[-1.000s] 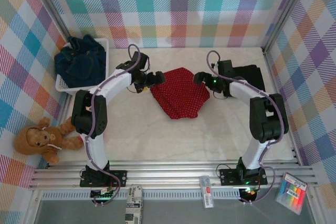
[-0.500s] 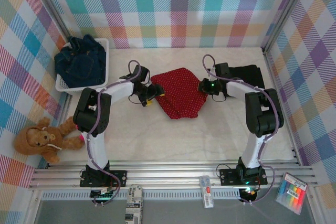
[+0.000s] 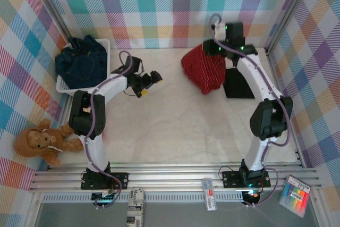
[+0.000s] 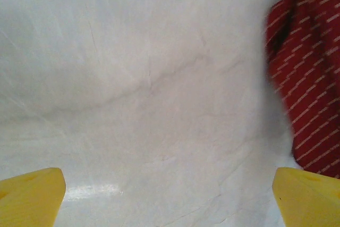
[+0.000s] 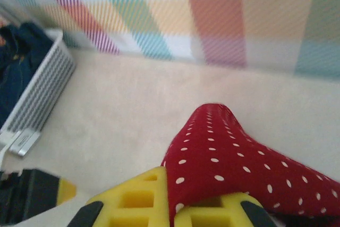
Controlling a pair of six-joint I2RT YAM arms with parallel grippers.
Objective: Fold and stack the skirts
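Top view, clock directions read from the table centre, 12 at the far wall.

Right gripper: jaws pinched on the red dotted skirt. The wrist view shows both yellow fingers closed on the cloth edge. The skirt hangs off the table as a compact bundle at about 1 o'clock, near the back wall. Its lower edge is just beside the black skirt. I cannot tell whether the two are touching.

Black skirt: lies flat as a dark rectangle at about 2 o'clock. It looks folded and would serve as the base of the stack.

Left gripper: jaws spread wide and holding nothing, low over bare table at about 11 o'clock. In its wrist view the two yellow tips sit at the bottom corners, with the red cloth at the right edge, well apart from them.

Denim skirts: heaped unfolded in the white basket at 10 o'clock.

Brown plush toy: at 8 o'clock, off the table — not part of the job.

Progress, as a judgement:
- One skirt appears finished.
- The red one is in the gripper. Whether it is folded, and whether it is on its way to the stack, cannot be read while it hangs.
- The denim ones are all left to do — under halfway overall.
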